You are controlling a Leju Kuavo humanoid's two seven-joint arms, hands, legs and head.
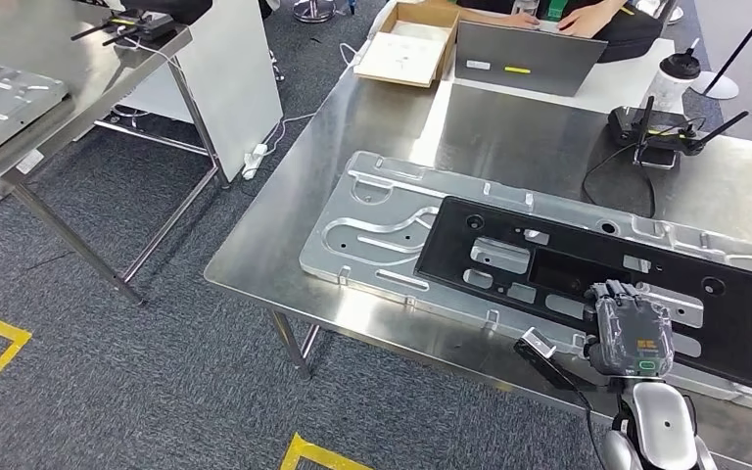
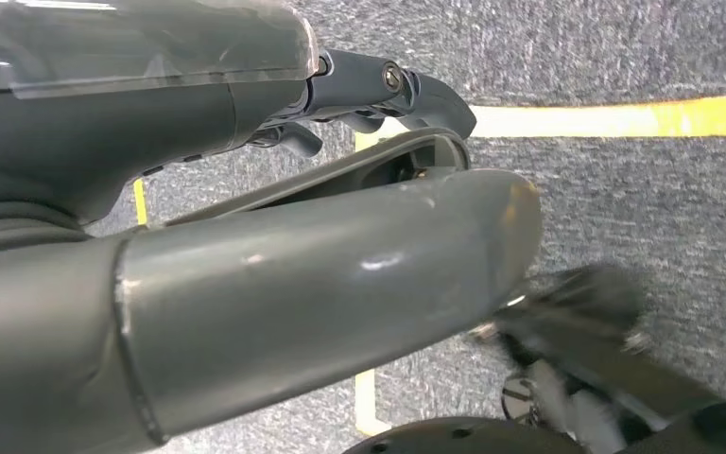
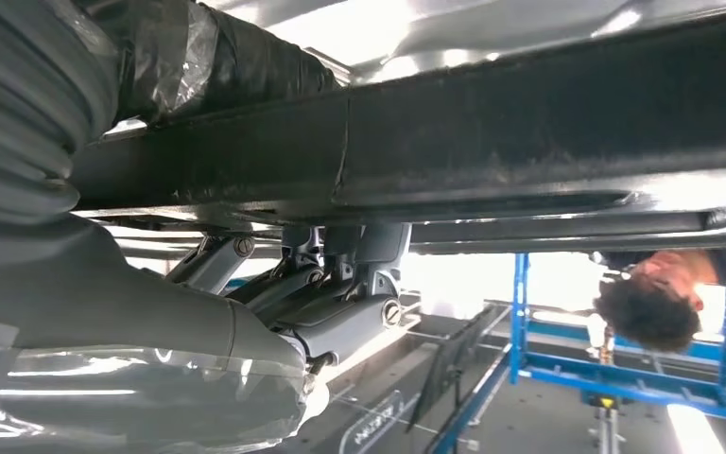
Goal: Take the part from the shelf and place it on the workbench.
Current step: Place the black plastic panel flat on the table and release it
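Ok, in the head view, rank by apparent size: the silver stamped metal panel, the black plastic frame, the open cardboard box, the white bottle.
1. Silver stamped metal panel
2. Black plastic frame held above it
3. Open cardboard box
4. White bottle
The box and bottle sit farther from the camera, so they look smaller than they really are.

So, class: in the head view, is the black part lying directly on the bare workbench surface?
No: the black part is held above a silver metal plate, which rests on the workbench.
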